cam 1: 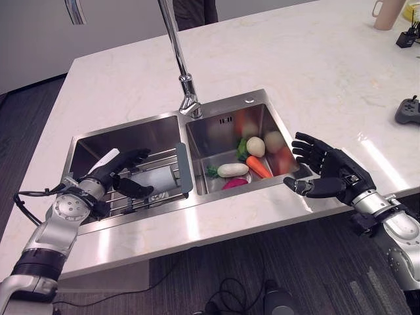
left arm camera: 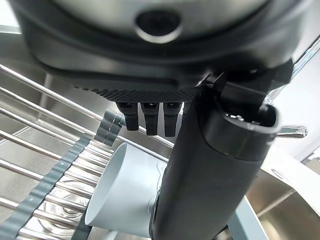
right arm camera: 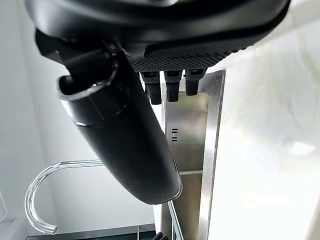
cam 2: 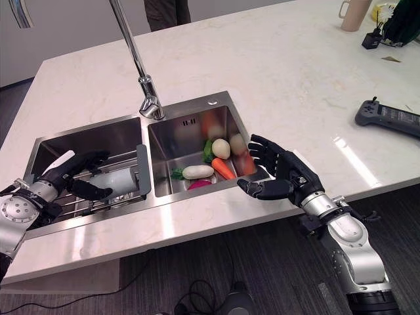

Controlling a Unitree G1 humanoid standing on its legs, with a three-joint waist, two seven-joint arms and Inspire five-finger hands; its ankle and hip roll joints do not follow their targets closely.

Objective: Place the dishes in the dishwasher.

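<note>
Cup (left arm camera: 125,192) on sink rack (left arm camera: 55,185), seemingly just beyond open-fingered left hand (cam 1: 121,172)

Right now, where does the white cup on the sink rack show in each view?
Left eye view: white cup lying on the wire rack in the left basin, by the left hand.
Right eye view: same spot, left of the basin divider.
Left wrist view: past the thumb, on the rack.
Right wrist view: not in it.
Shared landmark: faucet.
</note>
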